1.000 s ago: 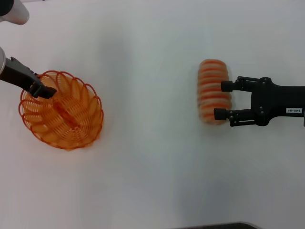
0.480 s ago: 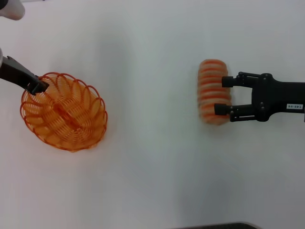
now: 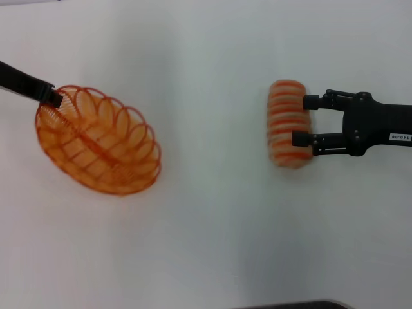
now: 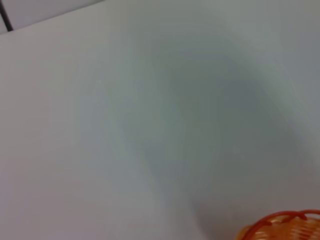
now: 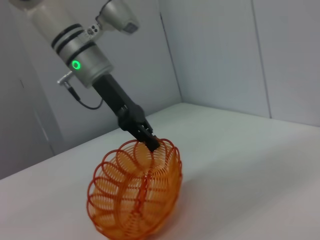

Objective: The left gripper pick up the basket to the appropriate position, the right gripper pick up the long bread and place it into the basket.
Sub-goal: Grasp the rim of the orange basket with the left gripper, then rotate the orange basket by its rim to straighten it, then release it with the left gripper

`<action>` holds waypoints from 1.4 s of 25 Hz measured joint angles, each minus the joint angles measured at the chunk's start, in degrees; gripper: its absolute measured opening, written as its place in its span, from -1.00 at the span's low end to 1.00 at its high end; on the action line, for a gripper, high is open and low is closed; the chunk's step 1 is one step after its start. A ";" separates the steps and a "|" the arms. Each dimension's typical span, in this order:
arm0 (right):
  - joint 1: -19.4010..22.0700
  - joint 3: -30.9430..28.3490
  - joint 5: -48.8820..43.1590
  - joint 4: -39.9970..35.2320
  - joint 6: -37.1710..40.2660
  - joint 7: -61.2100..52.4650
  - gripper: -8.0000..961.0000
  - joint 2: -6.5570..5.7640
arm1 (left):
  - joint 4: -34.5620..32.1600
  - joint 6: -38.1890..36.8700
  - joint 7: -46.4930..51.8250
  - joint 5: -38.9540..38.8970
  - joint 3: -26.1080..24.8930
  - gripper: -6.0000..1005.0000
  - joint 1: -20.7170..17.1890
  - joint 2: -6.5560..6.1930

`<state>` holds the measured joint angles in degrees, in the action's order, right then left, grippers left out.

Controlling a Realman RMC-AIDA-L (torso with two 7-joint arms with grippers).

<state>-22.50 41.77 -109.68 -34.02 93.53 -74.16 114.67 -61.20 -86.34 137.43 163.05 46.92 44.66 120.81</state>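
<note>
1. The left gripper (image 3: pixel 53 98) is at the far left of the white table (image 3: pixel 206 244) in the head view. Its two black fingers are pressed together on the looped edge of the basket (image 3: pixel 98 141).
2. The basket is an orange wire one, long and round like an egg. It is tipped up on its side, so its open mouth faces the camera in the right wrist view (image 5: pixel 135 192) (the left gripper (image 5: pixel 149 140) pinches the top of the rim there).
3. In that view the low side of the basket looks close to the table, but it is hard to tell if it touches.
4. The left wrist view shows mostly bare table, with a small bit of the basket's orange rim (image 4: pixel 285 225) in one corner.
5. The long bread (image 3: pixel 289 123) lies flat on the table on the right side, well apart from the basket. It is tan with orange stripes across it.
6. The right gripper (image 3: pixel 306 120) comes in from the right edge of the head view. It is black with a small white label on its body.
7. Its fingers are spread, one on each side of the bread's middle part. They hover above the bread's right edge, and they do not squeeze it.
</note>
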 joint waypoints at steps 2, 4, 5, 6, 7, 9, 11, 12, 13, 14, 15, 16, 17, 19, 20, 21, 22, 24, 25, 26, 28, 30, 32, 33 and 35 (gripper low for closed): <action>-0.03 -0.63 -0.01 0.00 -0.13 -0.28 0.94 0.06 | -0.02 -1.95 1.47 -0.19 -2.82 -0.76 1.00 -0.03; -0.12 -1.09 -0.01 0.00 -0.35 -0.64 0.94 0.11 | 0.02 -3.84 3.21 -0.80 -5.44 -0.80 1.57 -0.12; -0.15 -1.33 -0.01 0.00 -0.48 -0.75 0.94 0.13 | 0.04 -4.23 3.74 -0.99 -5.79 -0.81 1.59 -0.15; -0.16 -1.54 -0.01 0.00 -0.71 -0.77 0.94 0.18 | 0.05 -4.62 4.84 -1.39 -6.11 -0.82 1.54 -0.17; -0.17 -1.81 0.00 0.00 -0.95 -0.78 0.94 0.24 | 0.04 -4.88 5.84 -1.79 -6.28 -0.82 1.40 -0.17; -0.32 -2.85 0.00 0.03 -1.41 -0.79 0.94 0.60 | -0.34 -4.64 8.47 -3.72 -7.11 -0.83 0.27 0.31; -0.39 -3.33 0.00 0.05 -1.44 -0.80 0.94 0.75 | -0.98 -4.03 9.45 -4.82 -7.85 -0.83 -0.51 0.90; -0.44 -3.94 0.00 0.09 -1.52 -0.80 0.94 0.92 | -1.55 -3.44 10.12 -5.54 -8.27 -0.83 -1.12 1.37; -0.47 -4.52 0.00 0.15 -1.70 -0.80 0.94 1.05 | -2.42 -2.47 11.02 -6.31 -8.54 -0.83 -2.03 2.09; -0.54 -5.23 0.00 0.28 -2.11 -0.81 0.94 1.21 | -3.11 -1.56 11.73 -6.85 -8.51 -0.83 -2.71 2.61; -0.60 -5.76 0.00 0.40 -2.49 -0.81 0.94 1.36 | -3.70 -0.60 12.44 -7.41 -8.42 -0.83 -3.55 3.03; -0.66 -6.30 0.00 0.52 -2.92 -0.81 0.94 1.52 | -3.86 0.38 13.05 -8.18 -8.18 -0.83 -4.28 3.23; -0.73 -6.87 0.01 0.57 -3.19 -0.88 0.94 1.68 | -3.91 1.25 13.57 -9.26 -7.99 -0.83 -5.04 3.32; -0.78 -7.97 0.02 0.59 -3.33 -1.15 0.94 1.94 | -3.69 2.59 14.34 -11.55 -7.84 -0.83 -6.47 3.37; -0.79 -8.49 0.05 0.59 -3.33 -1.32 0.94 2.07 | -3.56 3.26 14.76 -12.63 -7.71 -0.83 -7.17 3.40; -0.80 -8.95 0.06 0.53 -3.34 -1.47 0.94 2.25 | -3.46 4.02 15.27 -13.54 -7.40 -0.83 -7.79 3.43; -0.80 -9.29 0.07 0.42 -3.39 -1.49 0.94 2.39 | -3.34 5.05 15.80 -14.20 -6.82 -0.83 -8.54 3.46; -0.82 -9.98 0.09 0.21 -3.47 -1.51 0.94 2.63 | -3.22 7.08 16.79 -14.98 -5.46 -0.83 -9.72 3.50; -0.84 -10.13 0.09 0.21 -3.47 -1.51 0.94 2.64 | -3.19 8.18 17.42 -15.35 -4.51 -0.83 -10.40 3.52; -0.86 -10.28 0.09 0.21 -3.47 -1.51 0.94 2.64 | -3.17 8.97 17.90 -15.58 -3.70 -0.83 -10.92 3.53; -0.87 -10.57 0.09 0.24 -3.48 -1.51 0.94 2.68 | -2.95 9.73 18.61 -15.81 -2.75 -0.83 -11.38 3.54; -0.90 -10.68 0.09 0.24 -3.48 -1.51 0.94 2.78 | -2.57 10.19 18.93 -15.88 -2.30 -0.83 -11.48 3.57; -0.94 -10.74 0.09 0.24 -3.50 -1.51 0.94 2.89 | -2.26 10.43 19.13 -16.19 -2.02 -0.83 -11.56 3.68; -0.96 -10.78 0.09 0.27 -3.55 -1.51 0.94 2.91 | -2.08 10.49 19.21 -16.59 -1.99 -0.83 -11.64 3.72; -0.96 -10.97 0.09 0.32 -3.76 -1.51 0.94 3.04 | -1.45 10.81 19.32 -17.78 -1.92 -0.83 -12.00 3.76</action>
<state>-23.47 30.79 -109.59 -33.70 89.77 -75.68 117.71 -62.65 -75.53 156.75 145.27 45.00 32.66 124.57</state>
